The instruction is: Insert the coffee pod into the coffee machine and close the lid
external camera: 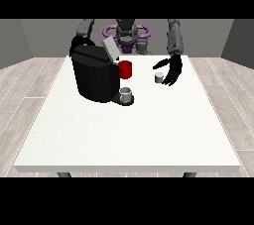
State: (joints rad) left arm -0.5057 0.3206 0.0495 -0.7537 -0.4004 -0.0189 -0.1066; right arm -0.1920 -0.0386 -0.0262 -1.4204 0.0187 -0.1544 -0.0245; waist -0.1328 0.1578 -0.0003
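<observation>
My hand at the view's right (172,70) hangs with fingers spread apart just beside the small pod (159,77) on the table (129,135), right of the coffee machine (94,75), its lid (110,49) raised.

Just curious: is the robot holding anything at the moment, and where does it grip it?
Nothing held. The hand at the view's right is open beside the coffee pod.

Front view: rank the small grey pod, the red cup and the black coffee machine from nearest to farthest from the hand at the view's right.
1. Small grey pod, just beside the hand at the view's right.
2. Red cup, mid-table.
3. Black coffee machine, toward the view's left.
</observation>
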